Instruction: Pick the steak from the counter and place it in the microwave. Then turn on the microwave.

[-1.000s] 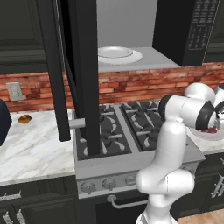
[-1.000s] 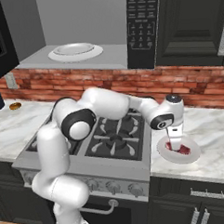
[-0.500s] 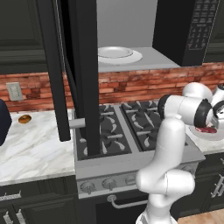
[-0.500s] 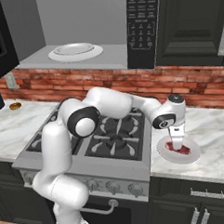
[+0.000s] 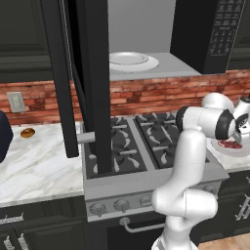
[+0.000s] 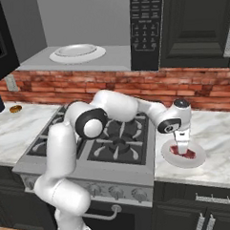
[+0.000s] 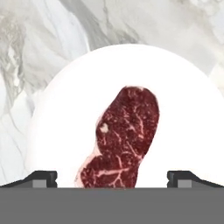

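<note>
My pincer (image 6: 182, 149) hangs straight over the steak (image 7: 121, 138), its jaws spread as wide as they go and holding nothing; my two dark fingertips (image 7: 43, 177) stand apart on either side of the meat without touching it. The steak, dark red with pale streaks and a rim of fat, lies flat on a white round plate (image 7: 183, 131). That plate sits on the marble worktop (image 6: 218, 140) just right of the stove (image 6: 113, 145), between the stove and the dark cabinets further right.

Above the stove the microwave (image 6: 146, 29) stands with its door (image 5: 95, 83) swung wide open, hanging out over the burners in the left base view. Inside it, on the grey floor, rests a white round turntable plate (image 6: 77, 53). Its keypad (image 6: 146, 19) carries rows of small buttons, but the lettering is too small for me to read.

Left of the stove, a small orange-brown roundish item (image 5: 27, 132) lies on the worktop, near a wall socket (image 5: 16, 101) in the brick backsplash.
</note>
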Controlling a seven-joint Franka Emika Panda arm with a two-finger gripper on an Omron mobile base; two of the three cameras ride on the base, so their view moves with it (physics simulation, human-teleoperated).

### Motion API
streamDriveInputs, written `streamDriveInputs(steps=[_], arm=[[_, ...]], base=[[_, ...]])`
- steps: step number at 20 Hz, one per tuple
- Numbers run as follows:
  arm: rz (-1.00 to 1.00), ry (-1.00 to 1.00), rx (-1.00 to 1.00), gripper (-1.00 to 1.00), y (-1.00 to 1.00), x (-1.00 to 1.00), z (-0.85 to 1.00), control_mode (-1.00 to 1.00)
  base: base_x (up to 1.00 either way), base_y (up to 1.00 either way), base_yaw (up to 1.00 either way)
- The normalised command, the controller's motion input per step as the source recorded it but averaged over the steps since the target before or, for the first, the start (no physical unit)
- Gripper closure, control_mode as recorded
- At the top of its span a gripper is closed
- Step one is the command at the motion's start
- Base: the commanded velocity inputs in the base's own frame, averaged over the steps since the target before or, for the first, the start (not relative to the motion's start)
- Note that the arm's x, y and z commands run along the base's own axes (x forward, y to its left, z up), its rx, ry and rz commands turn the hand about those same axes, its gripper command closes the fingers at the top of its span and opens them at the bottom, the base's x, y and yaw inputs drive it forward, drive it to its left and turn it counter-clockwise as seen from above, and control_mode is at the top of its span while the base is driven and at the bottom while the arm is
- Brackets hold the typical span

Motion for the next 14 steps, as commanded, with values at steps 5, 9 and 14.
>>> streamDriveInputs(steps=[5,9,14], arm=[[-0.02,0.0,0.0,-1.0,-0.09,0.23,-0.16,-1.0],[-0.03,0.0,0.0,-1.0,-0.14,0.18,-0.16,-1.0],[-0.02,0.0,0.0,-1.0,-0.15,0.12,-0.15,-1.0]], base=[[0.0,0.0,0.0],[0.0,0.0,0.0],[0.0,0.0,0.0]])
